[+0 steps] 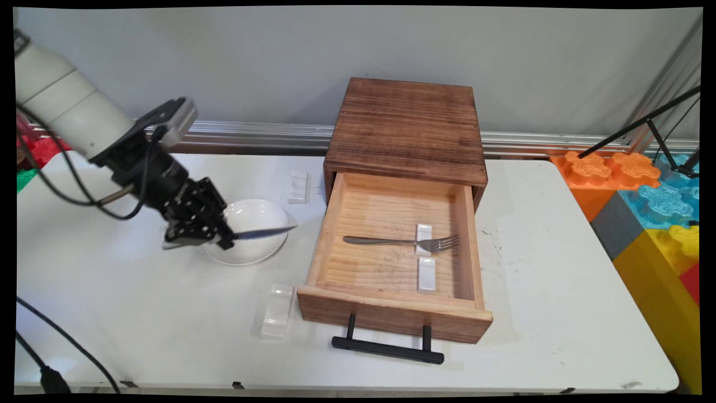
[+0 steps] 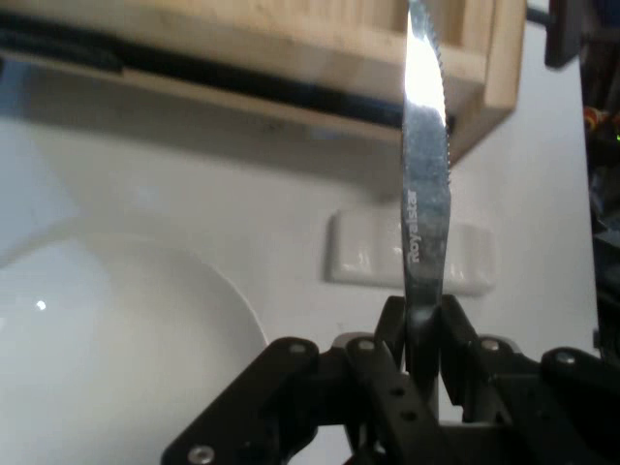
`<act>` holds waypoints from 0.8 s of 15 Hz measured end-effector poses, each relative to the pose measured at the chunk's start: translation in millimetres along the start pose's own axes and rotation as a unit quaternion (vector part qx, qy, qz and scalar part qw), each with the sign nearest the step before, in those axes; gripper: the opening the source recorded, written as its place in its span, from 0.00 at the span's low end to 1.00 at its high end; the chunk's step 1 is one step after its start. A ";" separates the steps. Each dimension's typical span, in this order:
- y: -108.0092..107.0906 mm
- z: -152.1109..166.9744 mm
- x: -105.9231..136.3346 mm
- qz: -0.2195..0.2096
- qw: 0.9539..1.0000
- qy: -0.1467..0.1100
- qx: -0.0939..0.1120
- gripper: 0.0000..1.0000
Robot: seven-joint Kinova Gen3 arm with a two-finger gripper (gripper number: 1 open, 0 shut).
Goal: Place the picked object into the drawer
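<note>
The gripper (image 1: 226,238) hangs above the left part of the white table (image 1: 140,319), its fingers (image 2: 392,325) clenched on the handle end of a table knife (image 1: 265,232). The knife sticks out level toward the right, over a white bowl (image 1: 249,230) that sits on the table under it. In the hand view the serrated blade runs up from between the fingers, with a small white rest (image 2: 373,254) lying on the table past the bowl's rim. To the right stands a wooden box (image 1: 406,131) with its drawer (image 1: 391,313) pulled open, a black handle (image 1: 387,349) on its front. Inside the drawer a fork (image 1: 403,242) lies across one white rest (image 1: 423,229), its tines to the right, and a second rest (image 1: 426,275) lies just in front of it. A clear rest (image 1: 277,310) lies on the table near the drawer's left front corner.
</note>
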 end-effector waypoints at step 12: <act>-28.4 7.7 109.3 0.003 0.999 0.037 -0.002 0.00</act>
